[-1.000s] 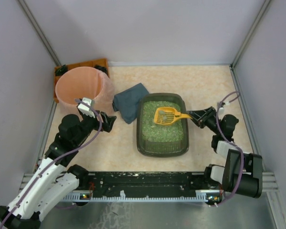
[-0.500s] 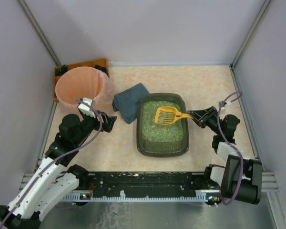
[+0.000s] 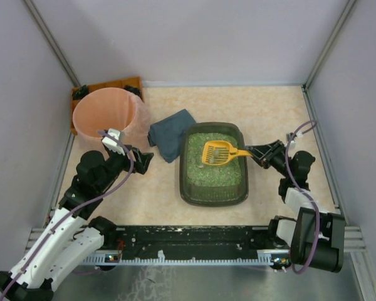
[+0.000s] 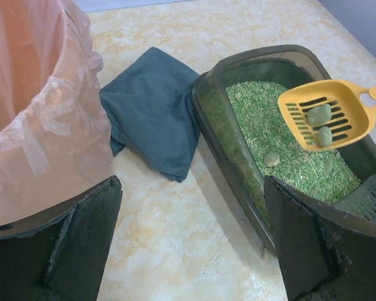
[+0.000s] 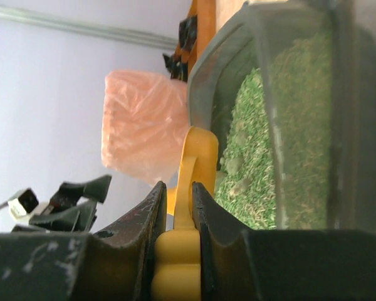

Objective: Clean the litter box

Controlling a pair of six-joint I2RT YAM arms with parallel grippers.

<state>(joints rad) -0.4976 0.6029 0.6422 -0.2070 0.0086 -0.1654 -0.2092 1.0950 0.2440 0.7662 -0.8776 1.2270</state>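
Litter box (image 3: pixel 213 201): right of centre on the table, just beside a folded dark cloth (image 3: pixel 170 142) on its left. Filled with green granules. Held above the granules toward the far right part, a yellow scoop (image 3: pixel 217 152), slotted, carrying two grey-green lumps (image 4: pixel 319 119). Pinched tight at the handle by the right gripper (image 3: pixel 253 151), reaching in over the box's right rim. Left gripper (image 3: pixel 142 160) spread wide, gripping nothing, between the box and a pink lined bucket (image 3: pixel 103 116) at the far left.

Judged about midway: some waste lifted, not yet dumped. At least one more lump (image 4: pixel 272 159) lying on the granules. Left to do, probably: carrying the load across to the bucket, then more sifting.

Open tabletop in front of and behind the box. On the way to the bucket: the box's left rim, the cloth and the left arm, so likely a raised, level carry needed. Side wall near the right arm's elbow.
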